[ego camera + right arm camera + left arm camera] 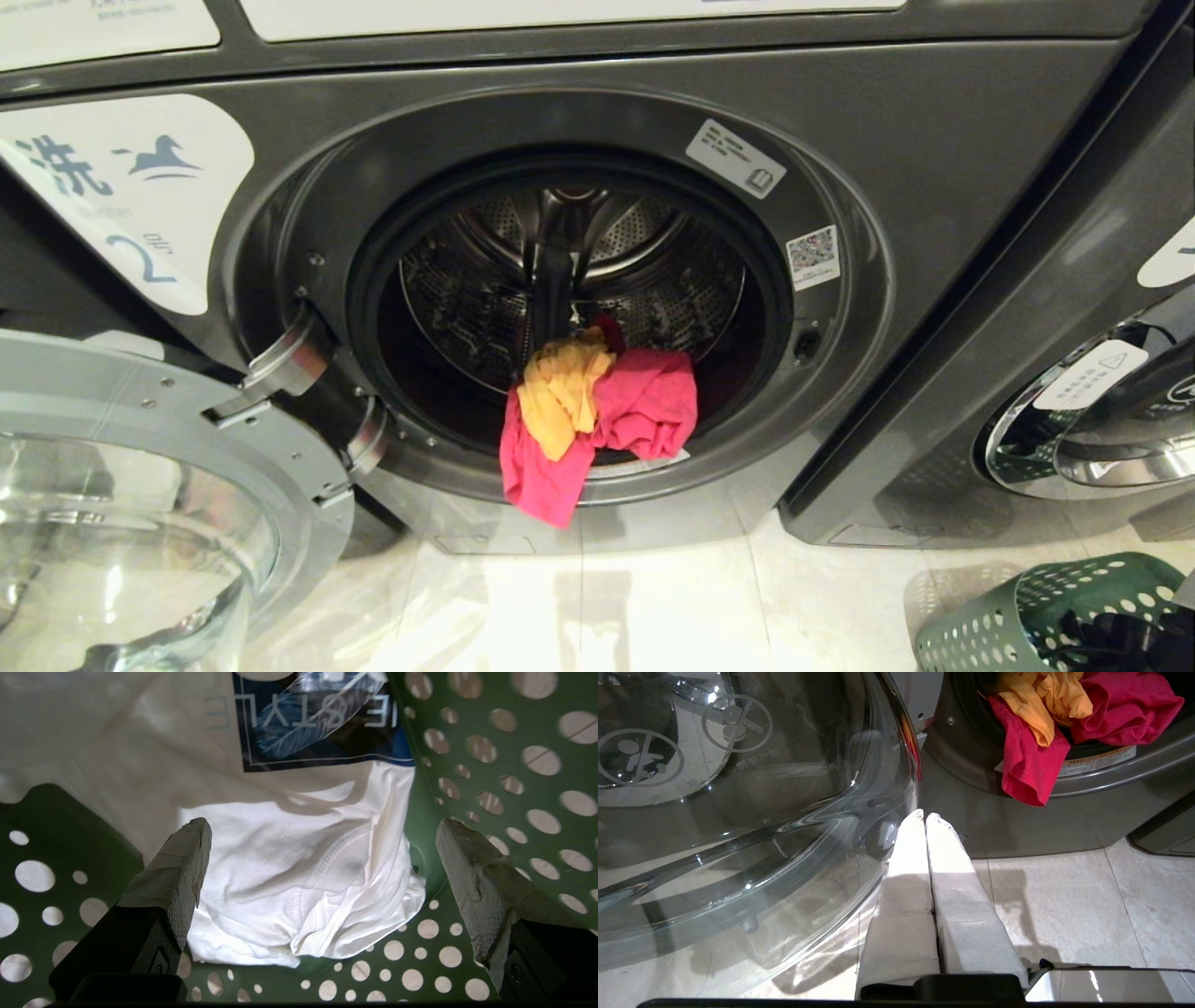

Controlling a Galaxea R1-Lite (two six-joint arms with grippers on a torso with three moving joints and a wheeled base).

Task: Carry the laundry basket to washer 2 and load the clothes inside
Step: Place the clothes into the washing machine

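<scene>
Pale floor tiles [653, 607] run under washer 2 [934, 168], its round mouth facing the camera at centre frame, glass door [140, 485] swung open at lower left. Two garments, one pink [644, 401] and one yellow [560, 387], drape over the drum's lip, the pink one's long end hanging straight down. One green laundry basket [990, 625] sits upright in the lower right corner, holding one white shirt [289, 891]. The right gripper [322, 840] hangs inside the basket above the shirt, fingers spread wide and empty. The left gripper [924, 817] points at the washer's base, fingers pressed together, empty.

Pale glossy floor tiles [653, 607] run along the foot of a row of dark grey machines. A neighbouring washer [1074, 308] stands to the right, its chrome-ringed door [1092, 439] catching bright light. White panels [560, 14] cross the top, and soft shadows fall on the tiles.
</scene>
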